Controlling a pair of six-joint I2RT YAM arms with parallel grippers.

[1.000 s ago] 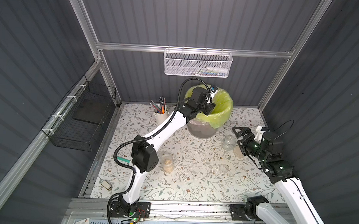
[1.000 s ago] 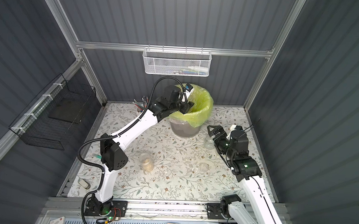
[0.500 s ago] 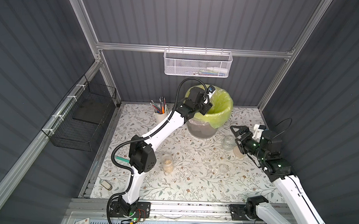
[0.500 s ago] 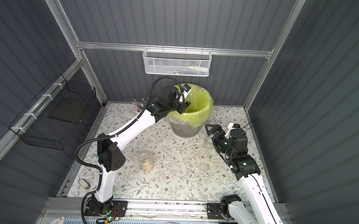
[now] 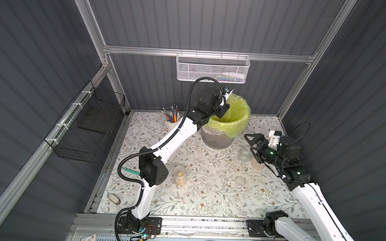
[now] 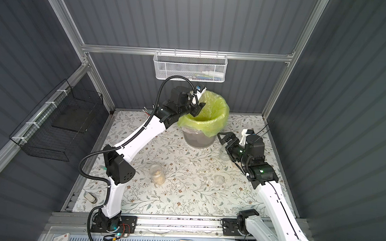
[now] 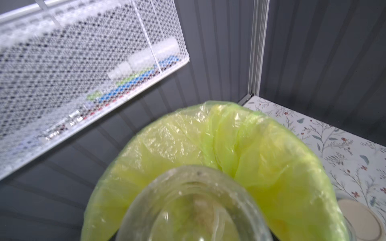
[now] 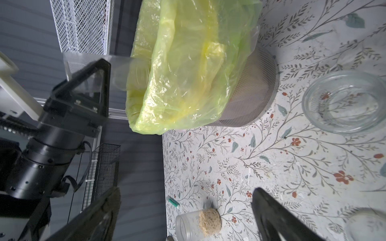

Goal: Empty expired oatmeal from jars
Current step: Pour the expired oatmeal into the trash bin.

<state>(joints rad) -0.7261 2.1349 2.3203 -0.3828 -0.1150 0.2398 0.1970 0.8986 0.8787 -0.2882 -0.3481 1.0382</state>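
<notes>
Since a second ago the right fingers [image 8: 275, 217] have slid closer to the bin [image 5: 216, 139]; they are spread wide, holding nothing, hovering over the squat jar [image 5: 244, 153]; beige lid [image 5: 258, 165] lies just beside it on the desk [image 5: 206, 198]; left fingers [image 8: 105, 87] clenched on a clear jar [image 7: 194, 204], its mouth tipped over the yellow-green bag [image 5: 237, 115]; oatmeal [image 5: 181, 181] sits in an open jar [image 5: 180, 171] mid-desk, well apart from the bin.

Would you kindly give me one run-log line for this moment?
left end effector: shut on jar at bin rim | right end effector: open, near empty squat jar | oatmeal jar: upright, not yet emptied
</notes>
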